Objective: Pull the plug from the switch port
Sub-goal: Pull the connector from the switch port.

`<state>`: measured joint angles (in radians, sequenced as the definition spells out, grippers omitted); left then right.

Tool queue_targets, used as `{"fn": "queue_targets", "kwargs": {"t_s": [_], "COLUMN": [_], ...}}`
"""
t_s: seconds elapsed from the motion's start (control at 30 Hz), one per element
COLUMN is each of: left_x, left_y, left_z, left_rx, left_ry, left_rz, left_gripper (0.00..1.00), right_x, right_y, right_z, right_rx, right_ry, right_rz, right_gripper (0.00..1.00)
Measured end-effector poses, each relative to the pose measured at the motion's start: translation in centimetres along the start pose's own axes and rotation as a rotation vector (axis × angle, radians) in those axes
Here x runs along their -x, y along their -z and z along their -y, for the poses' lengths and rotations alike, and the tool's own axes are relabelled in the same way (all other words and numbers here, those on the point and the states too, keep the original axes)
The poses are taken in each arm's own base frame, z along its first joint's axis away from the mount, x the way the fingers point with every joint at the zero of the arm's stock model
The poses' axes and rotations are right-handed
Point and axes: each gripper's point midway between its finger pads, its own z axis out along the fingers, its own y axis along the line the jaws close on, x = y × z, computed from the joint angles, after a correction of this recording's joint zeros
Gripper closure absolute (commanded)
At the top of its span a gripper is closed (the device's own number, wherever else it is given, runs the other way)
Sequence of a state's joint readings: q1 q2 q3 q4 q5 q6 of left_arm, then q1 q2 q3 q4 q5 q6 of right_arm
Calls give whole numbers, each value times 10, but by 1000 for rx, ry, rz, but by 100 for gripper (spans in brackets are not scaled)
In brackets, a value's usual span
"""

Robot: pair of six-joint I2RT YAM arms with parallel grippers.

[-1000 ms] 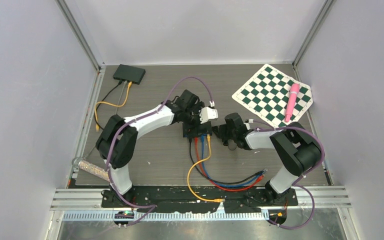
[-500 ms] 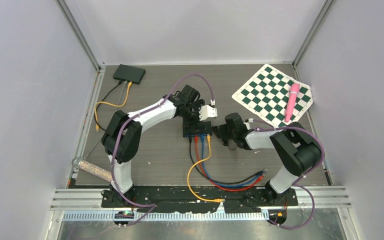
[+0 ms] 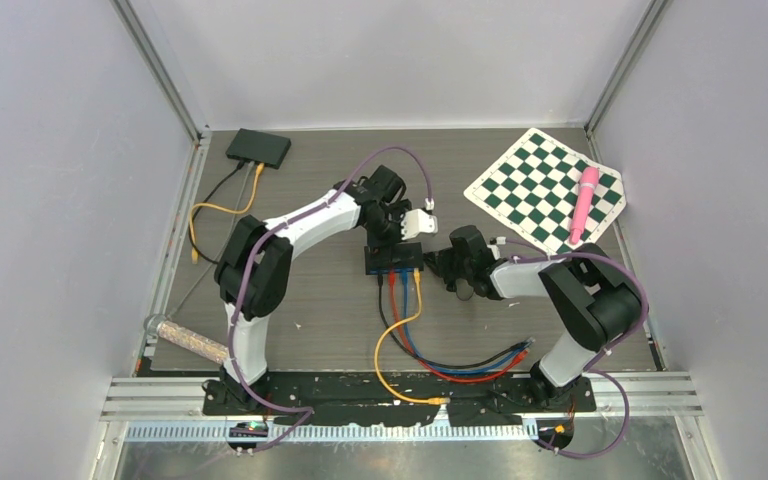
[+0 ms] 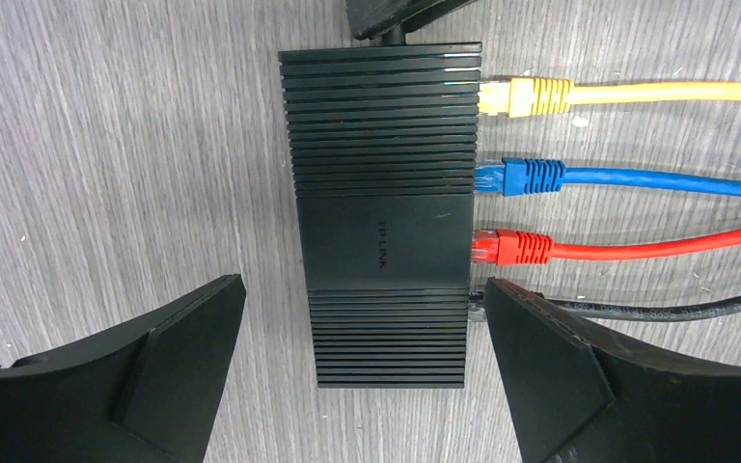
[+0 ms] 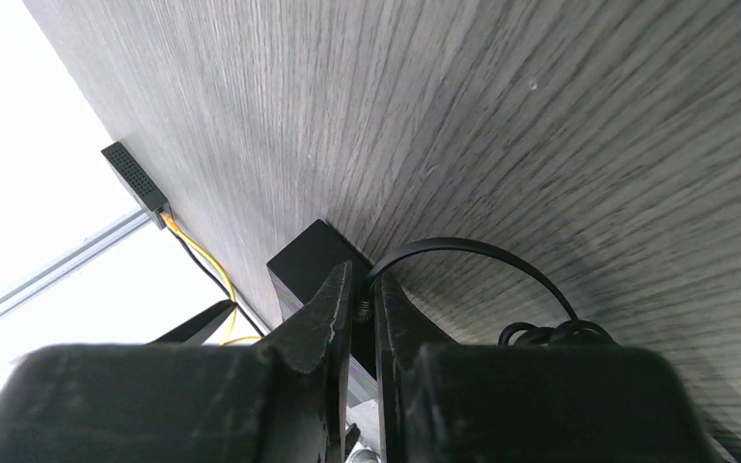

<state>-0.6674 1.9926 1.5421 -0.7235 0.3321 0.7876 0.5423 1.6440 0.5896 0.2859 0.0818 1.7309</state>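
The left gripper [image 4: 363, 287], jaws wide and empty, hangs straight over the TP-Link network switch [image 4: 381, 145], straddling its narrow width. Four plugs leave one long side: yellow plug [image 4: 526, 95], blue plug [image 4: 529, 176], red plug [image 4: 513, 248], and a black plug [image 4: 477, 300] just beside one finger. Each should pull out along its cable, square to the switch's length. The right gripper [image 5: 362, 282], fingers nearly together, sits at the switch's end by a thin black lead [image 5: 482, 253]; any grip is unclear.

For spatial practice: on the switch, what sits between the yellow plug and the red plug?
The blue plug, seated in the switch; the left wrist view shows it.
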Motion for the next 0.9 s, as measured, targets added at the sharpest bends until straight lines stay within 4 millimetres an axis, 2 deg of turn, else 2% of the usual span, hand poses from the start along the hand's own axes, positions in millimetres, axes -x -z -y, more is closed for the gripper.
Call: {"fn": "queue_targets", "kwargs": {"t_s": [0.13, 0.3, 0.57, 0.8, 0.9], "left_x": [-4, -18, -14, -13, -14], "left_y": [-2, -8, -15, -16, -16], "left_z": [3, 10, 8, 9, 9], "left_rx": [-7, -5, 34, 30, 29], "left_ry": [5, 19, -11, -8, -7], "left_rz": [-7, -57, -101, -102, -102], "left_gripper": [0, 0, 1, 10, 8], "right_x": [-1, -1, -2, -1, -1], "right_y": [-1, -1, -3, -3, -3], "right_z": [0, 1, 0, -1, -1], "right_rx": [0, -2, 4, 4, 4], "right_ry": [-1, -2, -7, -10, -10], "right_rz": [-4, -7, -23, -25, -25], "right_gripper": [95, 95, 95, 95, 95]}}
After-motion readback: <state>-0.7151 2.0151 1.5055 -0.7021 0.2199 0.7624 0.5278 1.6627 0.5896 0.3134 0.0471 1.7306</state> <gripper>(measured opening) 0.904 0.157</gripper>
